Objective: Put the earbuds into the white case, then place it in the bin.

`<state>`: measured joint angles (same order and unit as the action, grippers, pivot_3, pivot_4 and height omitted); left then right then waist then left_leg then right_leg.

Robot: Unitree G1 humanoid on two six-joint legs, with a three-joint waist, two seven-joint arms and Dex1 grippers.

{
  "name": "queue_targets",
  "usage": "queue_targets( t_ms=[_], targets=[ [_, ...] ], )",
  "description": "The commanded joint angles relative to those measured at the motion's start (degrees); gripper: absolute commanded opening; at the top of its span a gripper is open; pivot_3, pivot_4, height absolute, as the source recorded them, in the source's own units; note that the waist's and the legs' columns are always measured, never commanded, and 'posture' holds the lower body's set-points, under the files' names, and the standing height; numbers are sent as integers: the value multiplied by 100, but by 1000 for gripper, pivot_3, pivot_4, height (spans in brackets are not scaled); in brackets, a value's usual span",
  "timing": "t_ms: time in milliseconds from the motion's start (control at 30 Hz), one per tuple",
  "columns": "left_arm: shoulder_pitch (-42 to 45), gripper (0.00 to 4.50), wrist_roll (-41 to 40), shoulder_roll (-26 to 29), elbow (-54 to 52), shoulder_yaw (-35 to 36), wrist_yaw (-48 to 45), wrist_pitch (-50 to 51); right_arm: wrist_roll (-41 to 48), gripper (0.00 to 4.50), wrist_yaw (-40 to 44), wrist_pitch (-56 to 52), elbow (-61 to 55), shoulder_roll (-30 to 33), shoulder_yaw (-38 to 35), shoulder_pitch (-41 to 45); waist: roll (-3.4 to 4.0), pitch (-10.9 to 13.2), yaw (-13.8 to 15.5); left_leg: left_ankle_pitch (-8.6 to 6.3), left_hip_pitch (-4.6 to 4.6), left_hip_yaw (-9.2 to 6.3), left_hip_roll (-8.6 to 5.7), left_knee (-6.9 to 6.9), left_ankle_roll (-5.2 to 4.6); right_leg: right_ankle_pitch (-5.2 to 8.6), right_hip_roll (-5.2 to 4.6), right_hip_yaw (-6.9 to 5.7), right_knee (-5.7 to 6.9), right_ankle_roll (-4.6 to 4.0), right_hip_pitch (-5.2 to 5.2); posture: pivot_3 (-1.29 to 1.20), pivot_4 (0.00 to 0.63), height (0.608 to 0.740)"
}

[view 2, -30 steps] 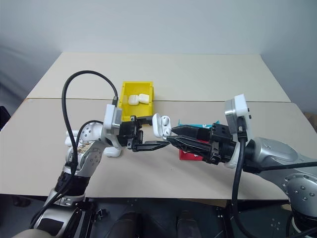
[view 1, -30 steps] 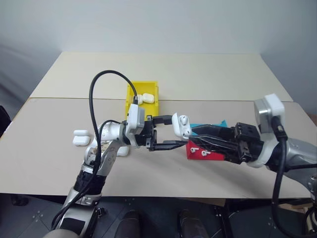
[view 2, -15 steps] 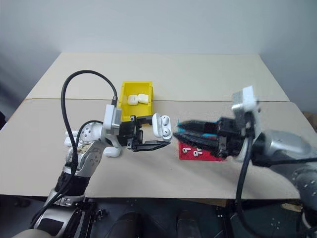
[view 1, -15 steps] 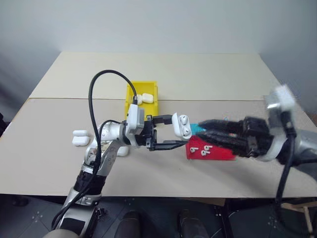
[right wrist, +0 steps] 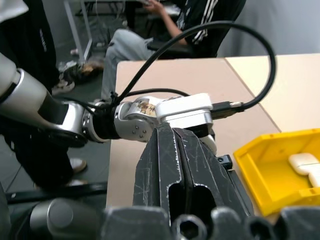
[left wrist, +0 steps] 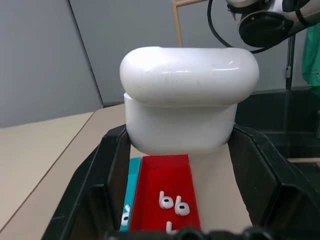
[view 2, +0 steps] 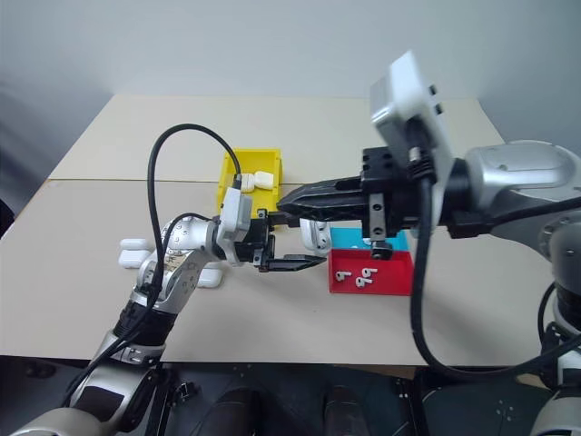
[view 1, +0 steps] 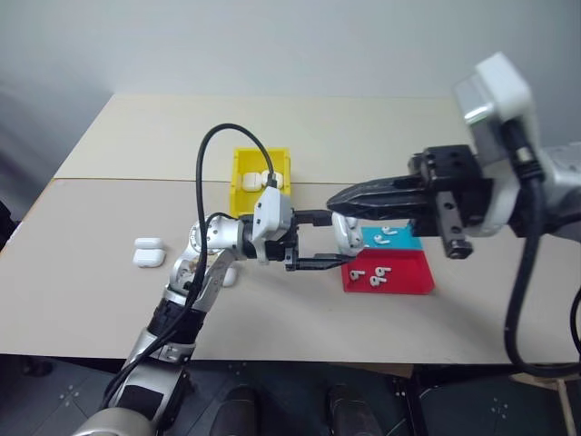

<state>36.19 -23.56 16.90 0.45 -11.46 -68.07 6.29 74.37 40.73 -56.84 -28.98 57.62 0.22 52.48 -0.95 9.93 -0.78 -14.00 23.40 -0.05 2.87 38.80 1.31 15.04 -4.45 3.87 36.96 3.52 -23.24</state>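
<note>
Your left hand (view 1: pixel 313 242) is clamped on the white case (left wrist: pixel 186 100), lid open, holding it above the bench (view 1: pixel 109 272) near the red tray (view 1: pixel 408 282) of loose earbuds (view 1: pixel 376 275). Your right hand (view 2: pixel 289 202) hovers pressed together just above it. Farther back sits the yellow bin (view 1: pixel 243 177).

A beige worktop (view 1: pixel 109 291) has a second beige table (view 1: pixel 363 136) butted against its far edge, with a plain pale grey wall (view 1: pixel 272 45) behind both. Under the near edge lies a dark floor (view 1: pixel 54 400). A seated person (right wrist: pixel 165 30) is beyond the tables
</note>
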Motion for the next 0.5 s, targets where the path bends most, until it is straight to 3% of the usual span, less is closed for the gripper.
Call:
queue_targets(
  t_ms=[33,500],
  targets=[
    [149,2699,35,-29,-104,8,35,-126,-494,44,116,-82,-183,-16,200,184,0,0,6,0,0,-1,0,0,0,0,0,-1,0,0,0,0,150,740],
    [-13,2699,61,10,-317,52,73,-116,-2091,44,597,15,-513,-82,798,25,0,0,3,0,0,-1,0,1,0,0,0,-1,2,0,-1,0,150,740]
  ],
)
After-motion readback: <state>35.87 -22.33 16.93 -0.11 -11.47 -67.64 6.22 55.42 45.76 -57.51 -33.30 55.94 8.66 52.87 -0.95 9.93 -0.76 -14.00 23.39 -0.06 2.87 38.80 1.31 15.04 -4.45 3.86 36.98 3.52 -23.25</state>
